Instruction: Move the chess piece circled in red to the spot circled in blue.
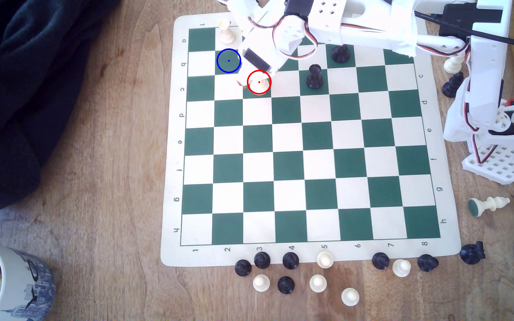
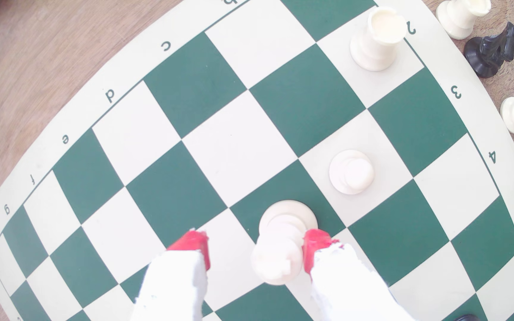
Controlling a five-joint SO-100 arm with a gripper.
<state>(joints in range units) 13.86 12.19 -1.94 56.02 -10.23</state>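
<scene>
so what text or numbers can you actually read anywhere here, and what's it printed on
"1" to "8": printed along the chessboard border, near edge in the exterior view.
"a" to "h": on the border at the exterior view's left; "c" to "h" on its right.
"1": also on the far border, by the corner.
Mug: dark cityscape artwork, no readable words.
Chess pieces and arm: no text.

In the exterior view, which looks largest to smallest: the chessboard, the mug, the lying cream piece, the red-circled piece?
1. chessboard
2. mug, though the frame edge cuts it off
3. lying cream piece
4. red-circled piece, seen from above, so its real height is unsure
</scene>
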